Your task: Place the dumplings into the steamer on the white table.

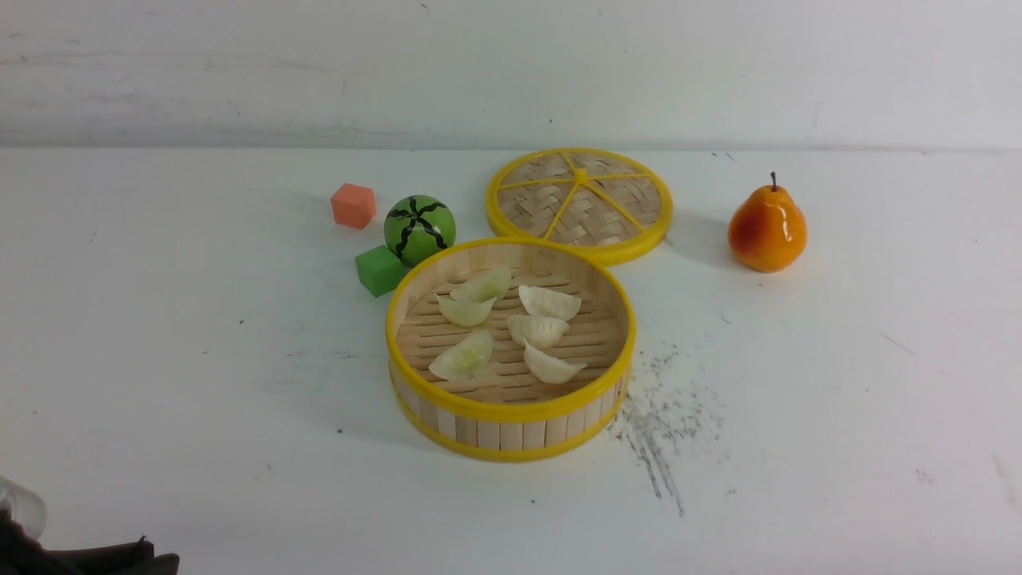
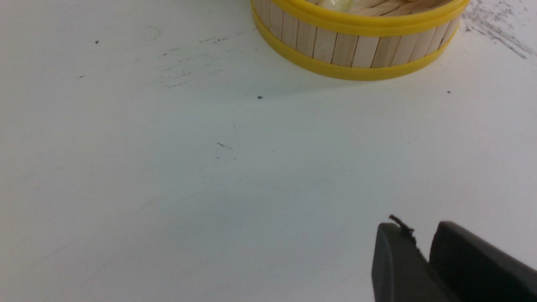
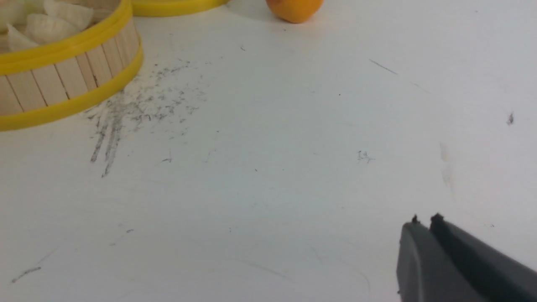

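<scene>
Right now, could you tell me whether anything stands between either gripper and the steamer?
Nothing visible does. Only bare white table lies between the left gripper and the steamer, and between the right gripper and it. All six dumplings already lie inside.

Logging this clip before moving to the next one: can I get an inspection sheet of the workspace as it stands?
Surface: white table, scuffed, with dark specks right of the steamer.
Job's things: steamer upright; six dumplings inside, three green on the left, three white on the right.
Clutter: lid flat behind the steamer; watermelon ball, green cube, orange cube, pear.
Grippers: left gripper and right gripper low over bare table, left jaws part open, right jaws together, empty.
Cables: nothing seen.
Surroundings: white wall.
</scene>
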You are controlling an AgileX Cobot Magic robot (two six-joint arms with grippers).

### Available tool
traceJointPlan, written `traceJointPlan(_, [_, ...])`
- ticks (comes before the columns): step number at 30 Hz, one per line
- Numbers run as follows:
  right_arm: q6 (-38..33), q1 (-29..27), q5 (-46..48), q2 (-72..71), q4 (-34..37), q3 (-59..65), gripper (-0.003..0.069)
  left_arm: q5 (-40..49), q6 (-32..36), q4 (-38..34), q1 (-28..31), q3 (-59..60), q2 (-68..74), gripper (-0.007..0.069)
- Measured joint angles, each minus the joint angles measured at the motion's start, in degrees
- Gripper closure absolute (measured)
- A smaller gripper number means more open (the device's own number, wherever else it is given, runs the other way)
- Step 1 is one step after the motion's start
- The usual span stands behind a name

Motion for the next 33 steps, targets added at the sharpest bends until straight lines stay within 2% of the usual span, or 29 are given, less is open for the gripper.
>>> traceJointPlan(25, [0.17, 0.32, 0.00, 0.00, -0.18, 0.00, 0.0596, -0.30, 0.00, 0.00, 0.10, 0.85, -1.85, 0.0495])
traceJointPlan(29, [0.17, 0.25, 0.00, 0.00, -0.30, 0.00, 0.0589, 1.56, 0.17, 2.58, 4.69, 4.39, -13.69, 0.0493])
traceJointPlan(33, [0.17, 0.25, 0.00, 0.00, -0.37, 0.00, 0.0583, 1.26, -1.66, 3.00, 12.02, 6.34, -26.01, 0.0493])
